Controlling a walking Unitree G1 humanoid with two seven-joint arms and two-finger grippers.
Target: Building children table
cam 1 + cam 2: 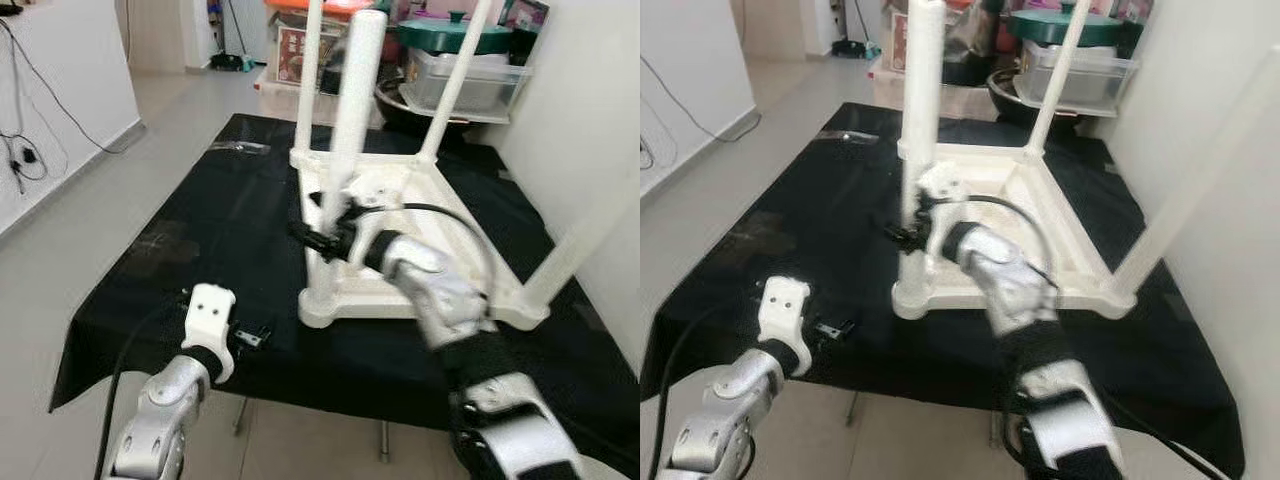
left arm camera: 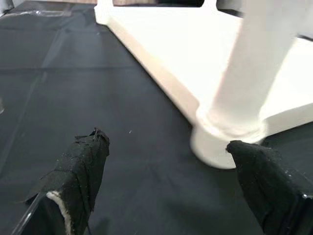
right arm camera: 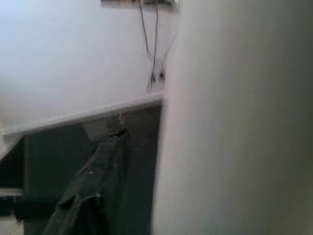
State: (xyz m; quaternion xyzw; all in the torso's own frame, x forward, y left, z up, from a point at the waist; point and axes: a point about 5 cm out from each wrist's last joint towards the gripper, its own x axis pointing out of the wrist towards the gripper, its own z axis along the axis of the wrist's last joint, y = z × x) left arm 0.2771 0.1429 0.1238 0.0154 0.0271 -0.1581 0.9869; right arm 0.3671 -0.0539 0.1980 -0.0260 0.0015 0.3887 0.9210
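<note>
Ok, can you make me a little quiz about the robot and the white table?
1. True or false: the white table lies upside down on the black cloth.
2. Which gripper is at the near-left leg? A) left B) right C) both
3. Fill in: the left gripper's fingers are ____ and hold nothing.

Key
1. True: its legs point up.
2. B: the right gripper is at that leg, low down near the table frame; the left gripper hovers over the cloth, short of the near corner.
3. Open: the fingers stand wide apart in the left wrist view.
</note>
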